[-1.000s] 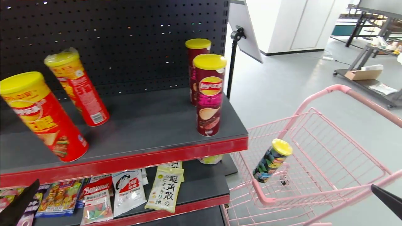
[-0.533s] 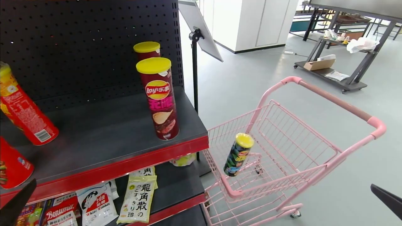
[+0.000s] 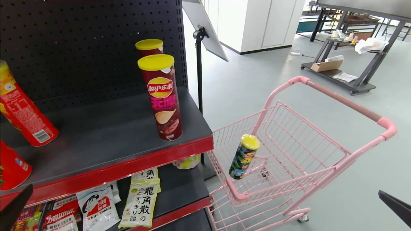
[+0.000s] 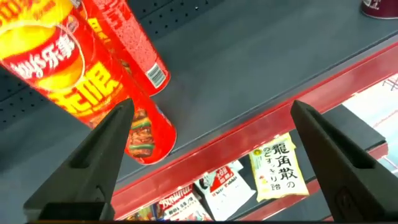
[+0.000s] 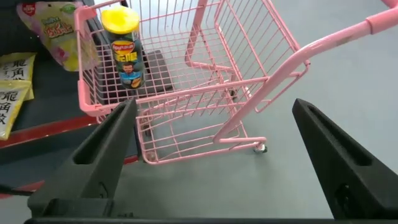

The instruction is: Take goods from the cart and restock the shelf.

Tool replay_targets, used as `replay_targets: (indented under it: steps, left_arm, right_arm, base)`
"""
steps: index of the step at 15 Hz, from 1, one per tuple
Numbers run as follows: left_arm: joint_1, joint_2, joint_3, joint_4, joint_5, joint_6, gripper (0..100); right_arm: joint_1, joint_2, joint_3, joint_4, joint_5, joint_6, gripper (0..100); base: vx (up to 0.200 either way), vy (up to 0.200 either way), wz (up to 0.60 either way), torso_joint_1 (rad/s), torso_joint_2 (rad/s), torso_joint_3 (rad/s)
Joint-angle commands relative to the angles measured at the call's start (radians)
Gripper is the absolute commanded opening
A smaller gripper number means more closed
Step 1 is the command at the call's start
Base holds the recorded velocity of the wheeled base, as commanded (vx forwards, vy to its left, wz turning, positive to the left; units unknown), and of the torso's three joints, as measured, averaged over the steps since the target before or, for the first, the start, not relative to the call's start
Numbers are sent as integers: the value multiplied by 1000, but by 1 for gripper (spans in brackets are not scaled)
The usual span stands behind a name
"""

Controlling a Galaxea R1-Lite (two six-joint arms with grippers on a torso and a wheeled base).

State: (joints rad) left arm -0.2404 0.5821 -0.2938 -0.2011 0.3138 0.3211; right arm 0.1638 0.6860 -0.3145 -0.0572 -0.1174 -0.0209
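The one item left to restock is a dark potato-chip canister (image 3: 244, 156) with a yellow lid. It stands on its base in the pink shopping cart (image 3: 343, 101), in the basket corner nearest the shelf, so a short carry should bring it across. The cart is parked just beside the end of the upper shelf (image 3: 96, 128), probably for that reason. The right gripper (image 5: 211, 155) hangs above and outside the cart with its fingers wide apart and nothing between them, and the canister lies beyond its fingertips. It looks placed for a descent rather than a grasp. The left gripper (image 4: 211, 162) hovers in front of the shelf's red edge, fingers spread and empty, facing two red chip canisters (image 4: 81, 74) at that end of the board. Two maroon canisters (image 3: 162, 99) stand one behind the other at the end by the cart. Between the two groups is a wide bare stretch of board, the likely spot for the new canister. The basket's wire wall and rim close around the canister on two sides, so a lift straight up seems safest. A sign-stand pole (image 3: 199, 80) rises behind the gap between shelf and cart. Snack bags (image 3: 143, 202) lie on the lower shelf.
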Motion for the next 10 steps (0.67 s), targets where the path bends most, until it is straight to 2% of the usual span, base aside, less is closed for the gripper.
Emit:
replay_targets:
  steps: [1, 5, 8, 10]
  left_arm:
    - [0, -11, 1, 0, 1, 1, 100]
    - [0, -45, 10, 2, 1, 4, 100]
    - [-2, -97, 13, 3, -10, 38, 100]
    - [-2, -148, 15, 9, -25, 44, 100]
  right_arm:
    - [0, 0, 2, -1, -1, -1, 100]
    - [0, 0, 8, -1, -1, -1, 100]
    - [0, -2, 12, -1, 1, -1, 100]
    - [2, 3, 11, -3, 1, -2, 100]
  base:
    - [0, 0, 0, -134, 383, 232]
    - [0, 0, 0, -173, 476, 303]
    - [0, 0, 0, -183, 551, 365]
    - [0, 0, 0, -166, 539, 369]
